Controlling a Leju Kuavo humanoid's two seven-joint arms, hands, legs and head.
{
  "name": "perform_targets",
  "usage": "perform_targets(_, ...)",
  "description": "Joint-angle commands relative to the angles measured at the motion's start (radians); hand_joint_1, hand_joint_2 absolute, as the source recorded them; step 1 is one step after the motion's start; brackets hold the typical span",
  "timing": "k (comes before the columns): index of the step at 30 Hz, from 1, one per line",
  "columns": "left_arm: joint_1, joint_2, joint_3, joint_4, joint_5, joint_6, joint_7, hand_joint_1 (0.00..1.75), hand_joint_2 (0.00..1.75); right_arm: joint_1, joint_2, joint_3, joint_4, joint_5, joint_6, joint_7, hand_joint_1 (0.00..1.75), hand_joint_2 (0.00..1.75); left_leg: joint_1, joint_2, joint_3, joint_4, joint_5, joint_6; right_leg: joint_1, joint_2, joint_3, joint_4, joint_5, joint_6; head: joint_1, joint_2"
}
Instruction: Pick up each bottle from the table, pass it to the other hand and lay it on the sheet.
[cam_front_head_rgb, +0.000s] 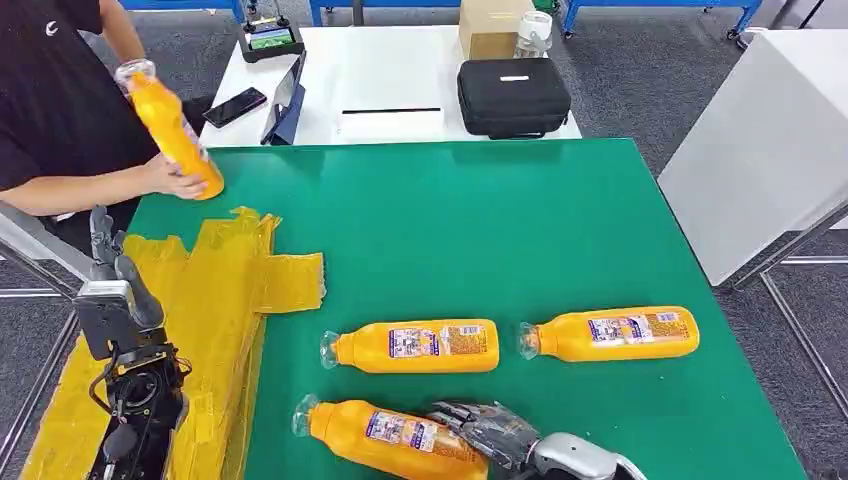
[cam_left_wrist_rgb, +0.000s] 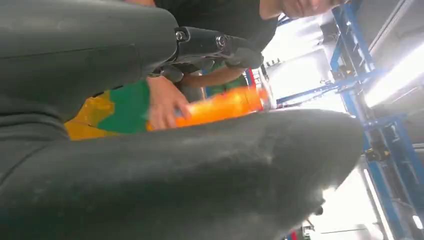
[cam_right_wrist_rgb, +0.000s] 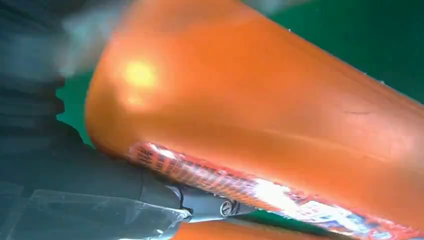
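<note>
The big green table (cam_front_head_rgb: 560, 250) holds everything here. On its side near the left hand lies the crinkly yellow sheet (cam_front_head_rgb: 215, 300), spread flat so bottles can be laid on it.

Three orange bottles lie on their sides on the green table, away from the yellow sheet. The far bottle (cam_front_head_rgb: 610, 334) lies farthest from the sheet. The middle bottle (cam_front_head_rgb: 415, 346) is closer to the sheet, its clear cap end turned toward it. The near bottle (cam_front_head_rgb: 385, 435) is closest to the robot. The far and middle bottles wait to be picked up.

A person's hand (cam_front_head_rgb: 180, 178) holds a fourth bottle (cam_front_head_rgb: 170, 125) by its bottom, tilted up just past the sheet's far edge, maybe taking it away.

The right hand (cam_front_head_rgb: 490, 432) lies on the thick end of the near bottle, fingers wrapped around it. I think it is grasping it to lift, but the close view is blurry, so the hold may not be tight.

The left hand (cam_front_head_rgb: 115, 270) is raised over the sheet with nothing in it and fingers apart, ready to take a bottle.
</note>
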Motion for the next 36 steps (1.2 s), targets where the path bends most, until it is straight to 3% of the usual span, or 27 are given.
perform_targets(1, -0.049, -0.005, -0.015, 0.068, 0.018, 0.001, 0.0, 0.0, 0.0, -0.074, 0.059, 0.126, 0.216, -0.004, 0.027, 0.014, 1.75, 1.75, 0.001, 0.0, 0.007, -0.002, -0.001, -0.003, 0.002, -0.003, 0.007, -0.003, 0.0, -0.001, 0.0, 0.0)
perform_targets(9, -0.054, -0.006, -0.019, 0.078, 0.032, -0.003, -0.005, 0.0, 0.0, -0.08, 0.039, 0.135, 0.213, -0.036, 0.012, 0.03, 1.75, 1.75, 0.001, -0.002, 0.011, -0.002, -0.003, -0.005, 0.002, -0.004, 0.002, -0.003, -0.003, -0.004, 0.0, 0.0)
perform_targets(10, -0.054, -0.006, -0.019, 0.078, 0.032, -0.003, -0.005, 0.0, 0.0, -0.08, 0.039, 0.135, 0.213, -0.036, 0.012, 0.03, 1.75, 1.75, 0.002, -0.003, 0.013, -0.003, -0.004, -0.006, 0.003, -0.009, 0.005, -0.005, -0.005, -0.004, 0.0, 0.0)
perform_targets(11, -0.054, -0.006, -0.019, 0.078, 0.032, -0.003, -0.005, 0.0, 0.0, -0.08, 0.039, 0.135, 0.213, -0.036, 0.012, 0.03, 1.75, 1.75, 0.001, -0.002, 0.012, -0.002, -0.004, -0.005, 0.002, -0.004, 0.003, -0.003, -0.004, -0.004, 0.0, 0.0)
perform_targets(17, -0.058, 0.001, -0.015, 0.089, 0.043, -0.004, -0.008, 0.0, 0.0, -0.076, 0.041, 0.098, 0.197, -0.06, -0.013, 0.049, 1.75, 1.75, 0.001, -0.003, 0.013, -0.002, -0.004, -0.005, 0.001, -0.006, 0.014, -0.003, -0.005, -0.004, 0.0, 0.0)
perform_targets(31, -0.052, 0.003, -0.009, 0.083, 0.058, -0.004, -0.015, 0.0, 0.0, -0.075, 0.046, 0.093, 0.198, -0.055, -0.011, 0.055, 1.75, 1.75, 0.0, -0.001, 0.011, -0.002, -0.004, -0.005, 0.001, -0.003, 0.008, -0.003, -0.003, -0.004, 0.0, 0.0)
perform_targets(32, -0.047, 0.003, -0.006, 0.076, 0.061, -0.004, -0.015, 0.0, 0.0, -0.076, 0.047, 0.088, 0.194, -0.051, -0.019, 0.057, 0.82, 1.75, 0.0, -0.001, 0.01, -0.002, -0.004, -0.004, 0.001, -0.002, 0.007, -0.002, -0.003, -0.004, 0.0, 0.0)
perform_targets(33, -0.043, 0.002, -0.004, 0.073, 0.063, -0.003, -0.016, 0.0, 0.0, -0.073, 0.049, 0.082, 0.193, -0.05, -0.027, 0.059, 0.0, 1.75, 0.001, -0.002, 0.011, -0.002, -0.004, -0.005, 0.001, -0.004, 0.008, -0.003, -0.004, -0.004, 0.0, 0.0)
perform_targets(34, -0.036, 0.002, -0.001, 0.066, 0.065, -0.002, -0.016, 0.0, 0.0, -0.072, 0.052, 0.078, 0.191, -0.05, -0.03, 0.062, 0.0, 1.75, 0.0, -0.001, 0.011, -0.002, -0.004, -0.005, 0.001, -0.003, 0.008, -0.002, -0.004, -0.004, 0.0, 0.0)
perform_targets(35, -0.031, 0.001, 0.001, 0.059, 0.067, -0.002, -0.017, 0.0, 0.0, -0.071, 0.051, 0.076, 0.188, -0.034, -0.035, 0.08, 0.0, 0.0, 0.0, 0.0, 0.01, -0.001, -0.004, -0.004, 0.001, -0.001, 0.007, -0.002, -0.003, -0.004, 0.0, 0.0)
perform_targets(36, -0.028, 0.001, 0.002, 0.056, 0.068, -0.003, -0.017, 0.0, 0.0, -0.072, 0.051, 0.078, 0.186, -0.027, -0.037, 0.084, 0.0, 0.0, 0.001, 0.0, 0.011, -0.002, -0.004, -0.005, 0.001, -0.003, 0.011, -0.003, -0.003, -0.004, 0.0, 0.0)
